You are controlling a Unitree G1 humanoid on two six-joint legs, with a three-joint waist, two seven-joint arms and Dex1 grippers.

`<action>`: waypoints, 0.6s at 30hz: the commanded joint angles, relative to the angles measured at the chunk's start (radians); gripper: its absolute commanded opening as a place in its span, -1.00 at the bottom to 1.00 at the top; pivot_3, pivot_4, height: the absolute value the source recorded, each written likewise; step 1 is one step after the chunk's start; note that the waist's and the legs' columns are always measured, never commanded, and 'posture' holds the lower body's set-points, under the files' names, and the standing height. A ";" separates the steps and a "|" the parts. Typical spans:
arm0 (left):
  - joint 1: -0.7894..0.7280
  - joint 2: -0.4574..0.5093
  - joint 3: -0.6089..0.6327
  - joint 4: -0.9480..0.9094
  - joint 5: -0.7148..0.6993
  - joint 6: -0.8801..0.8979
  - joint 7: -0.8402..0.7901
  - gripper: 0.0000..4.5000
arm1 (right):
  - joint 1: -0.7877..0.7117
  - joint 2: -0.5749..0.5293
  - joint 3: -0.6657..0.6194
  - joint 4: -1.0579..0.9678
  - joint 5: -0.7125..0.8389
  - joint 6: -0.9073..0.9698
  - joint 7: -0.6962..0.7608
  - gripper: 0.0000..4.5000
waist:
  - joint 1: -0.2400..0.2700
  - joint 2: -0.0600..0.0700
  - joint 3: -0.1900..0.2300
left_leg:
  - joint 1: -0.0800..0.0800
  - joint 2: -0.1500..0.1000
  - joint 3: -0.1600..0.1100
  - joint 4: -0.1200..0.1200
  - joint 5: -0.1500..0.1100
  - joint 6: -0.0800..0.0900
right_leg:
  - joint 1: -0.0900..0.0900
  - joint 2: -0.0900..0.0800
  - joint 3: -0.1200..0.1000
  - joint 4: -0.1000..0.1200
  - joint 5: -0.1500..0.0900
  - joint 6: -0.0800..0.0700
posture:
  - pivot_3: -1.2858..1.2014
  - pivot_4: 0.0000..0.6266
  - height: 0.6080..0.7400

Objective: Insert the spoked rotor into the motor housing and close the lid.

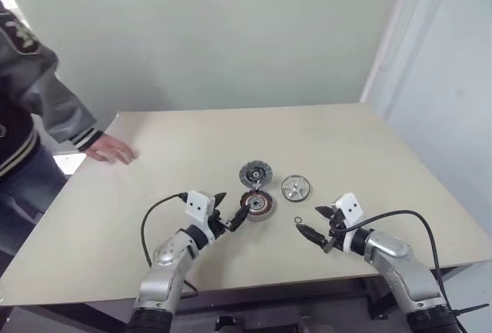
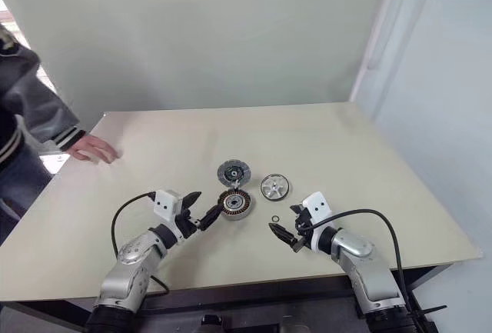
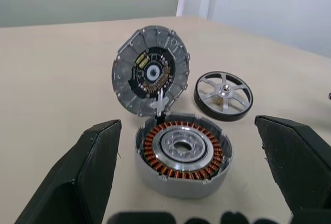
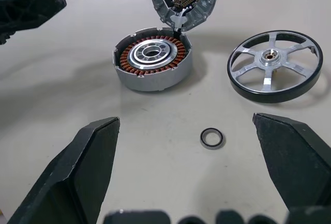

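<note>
The motor housing (image 1: 257,205), a round ring with copper windings, lies near the table's middle. Its grey ribbed lid (image 1: 255,172) stands tilted open just behind it, joined at a small tab (image 3: 159,105). To their right lies the shiny spoked rotor (image 1: 296,188), flat on the table and apart from both. My left gripper (image 1: 231,207) is open just left of the housing, its fingers (image 3: 98,157) both short of it without touching. My right gripper (image 1: 311,222) is open in front of the rotor, holding nothing.
A small dark ring (image 1: 297,220) lies on the beige table (image 1: 369,148) just ahead of my right gripper. A person's hand (image 1: 111,148) rests on the table's far left corner, a sleeve behind it. A wall rises behind the table.
</note>
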 commanded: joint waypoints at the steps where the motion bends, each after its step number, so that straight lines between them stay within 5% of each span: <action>1: -0.021 -0.002 0.003 -0.024 -0.003 -0.010 -0.006 0.97 | -0.012 -0.005 -0.024 -0.030 0.007 -0.017 -0.004 1.00 | 0.000 0.000 0.000 | 0.000 0.000 0.000 0.000 0.000 0.000 | 0.000 0.000 0.000 0.000 0.000 0.000 | 0.03 -1.00 1.00; 18: 0.042 0.027 0.011 -0.061 -0.011 -0.020 -0.033 0.97 | -0.024 0.026 -0.043 -0.054 0.028 0.025 -0.057 1.00 | 0.000 0.000 0.000 | 0.000 0.000 0.000 0.000 0.000 0.000 | 0.000 0.000 0.000 0.000 0.000 0.000 | 0.03 -1.00 1.00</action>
